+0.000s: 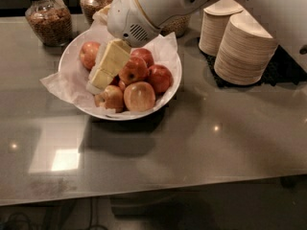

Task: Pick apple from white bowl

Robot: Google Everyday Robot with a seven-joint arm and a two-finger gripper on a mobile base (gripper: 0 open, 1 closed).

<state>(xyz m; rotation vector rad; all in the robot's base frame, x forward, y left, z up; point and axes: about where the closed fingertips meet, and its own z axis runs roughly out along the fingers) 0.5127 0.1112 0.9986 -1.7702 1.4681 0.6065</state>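
Tool (99,80) hangs low inside the white bowl (120,115), over the left-hand apples; released, not clenched. Target apple (139,96) sits at the back left, just left of it. I'd shift left, descend slowly and avoid the paper (57,83).

1. The apple (139,96) is round and fairly large, orange-red with a yellowish blush and a pale patch on its upper face. It lies partly hidden at the back left of the pile, close to the rim. It touches a smaller apple (112,98) on its right and sits against a redder apple (159,78) in front of it.
2. The white bowl (120,114) is wide, round and smooth-sided. It stands upright on the grey countertop (192,143), and its crinkled white paper (57,83) lining sticks out past the rim.
3. My gripper (98,80) reaches down into the bowl over the left-centre of the pile, just to the right of the apple.
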